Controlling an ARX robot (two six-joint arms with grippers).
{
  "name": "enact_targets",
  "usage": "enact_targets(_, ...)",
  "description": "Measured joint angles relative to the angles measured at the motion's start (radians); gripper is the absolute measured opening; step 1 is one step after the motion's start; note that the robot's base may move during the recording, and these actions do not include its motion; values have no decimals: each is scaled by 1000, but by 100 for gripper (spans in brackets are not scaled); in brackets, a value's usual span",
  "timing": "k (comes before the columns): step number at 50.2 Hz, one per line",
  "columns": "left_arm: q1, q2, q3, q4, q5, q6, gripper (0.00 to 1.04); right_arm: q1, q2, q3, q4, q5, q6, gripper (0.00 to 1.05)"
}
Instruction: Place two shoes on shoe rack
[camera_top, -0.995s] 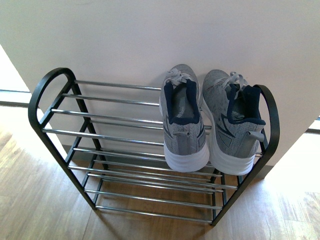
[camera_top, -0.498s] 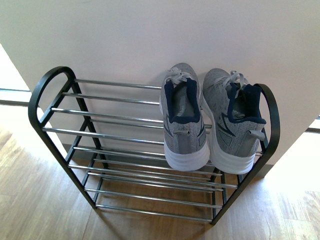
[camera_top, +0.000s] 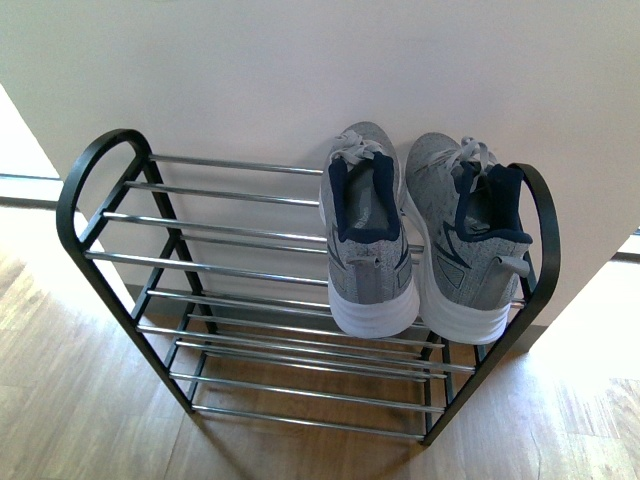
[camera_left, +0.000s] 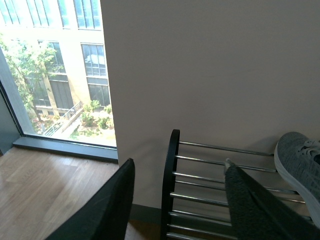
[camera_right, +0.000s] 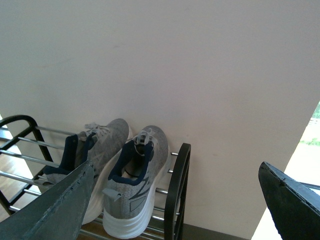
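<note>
- The shoe rack (camera_top: 250, 274) stands on a wooden floor (camera_top: 70, 400) with its back against a white wall (camera_top: 300, 70).
- The rack has a black frame with a rounded loop at each end. Tiers of thin chrome bars run between the loops.
- Two shoes sit on the top tier, at the robot's right-hand end of the rack. The rest of the top tier is bare bars.
- The inner shoe (camera_top: 368, 245) and the outer shoe (camera_top: 465, 240) lie side by side, just beside each other. Toes point to the wall, heels to the camera.
- Both shoes are grey knit with navy lining and white soles. The heels project past the front bar of the top tier.
- The outer shoe sits right beside the right-hand loop of the frame.
- Neither arm shows in the front view.
- In the left wrist view, the left gripper (camera_left: 179, 162) has its jaws spread wide with nothing between them. It is well apart from the shoes, facing the left-hand loop of the rack (camera_left: 172, 190).
- A window (camera_left: 55, 75) adjoins the wall on that side.
- In the right wrist view, the right gripper (camera_right: 176, 165) has its jaws spread wide and empty. It faces the right-hand loop (camera_right: 176, 200), with the outer shoe (camera_right: 137, 180) and the inner shoe (camera_right: 102, 145) beyond the loop.
</note>
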Motion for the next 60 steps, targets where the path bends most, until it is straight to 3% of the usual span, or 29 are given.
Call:
enact_targets(16,0,0,0,0,0,2,97,0,0,0,0,0,0,96)
enact_targets(60,1,0,0,0,2,3,95,2,0,0,-3,4,0,96)
